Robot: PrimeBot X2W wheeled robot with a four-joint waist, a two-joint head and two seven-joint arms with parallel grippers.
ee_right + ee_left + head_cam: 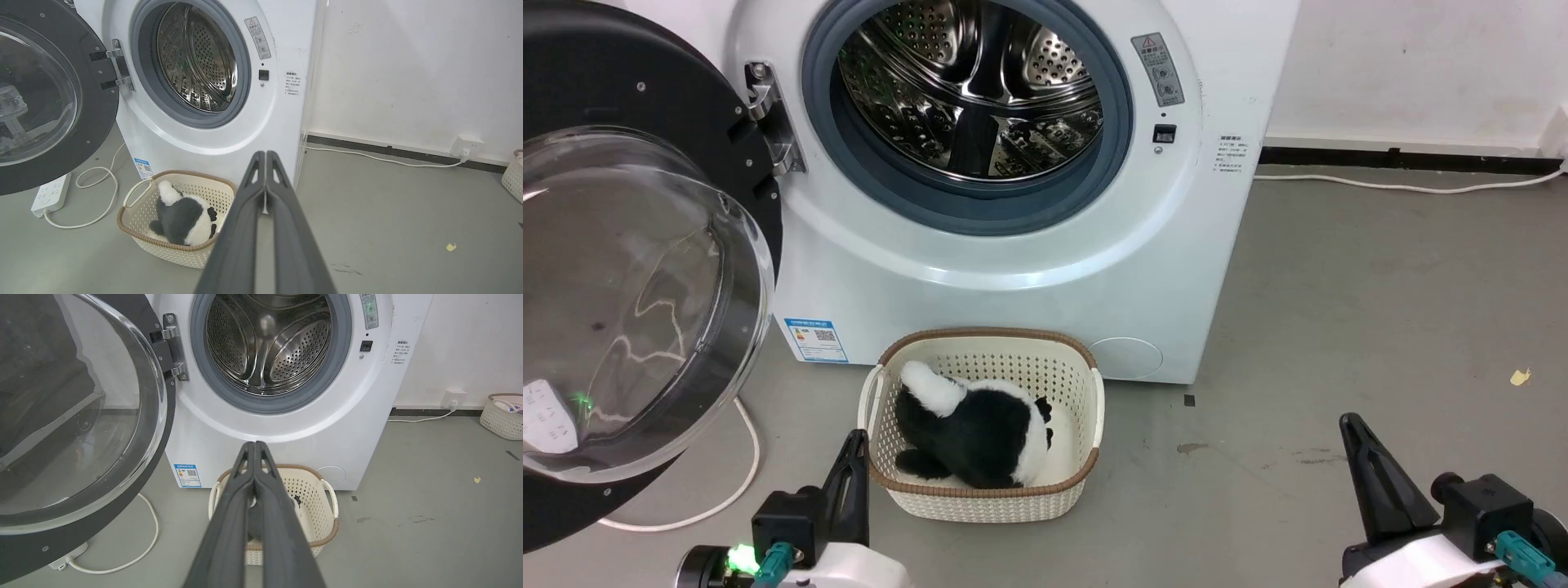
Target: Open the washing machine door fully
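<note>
While the washing machine door (645, 286) stands wide, the left tool (854, 439) and right tool (1350, 423) point forward, low, fingers together.

Before me stands the washing machine (1029, 269), its door (637, 286) hanging open to the left, hinged left of the drum (972, 98). On the floor (1339, 327) in front sits a basket (1094, 392) with a plush toy (972, 433) in it. My left gripper (855, 445) is just beside the basket's left side, my right gripper (1352, 426) well apart, rightward.
</note>
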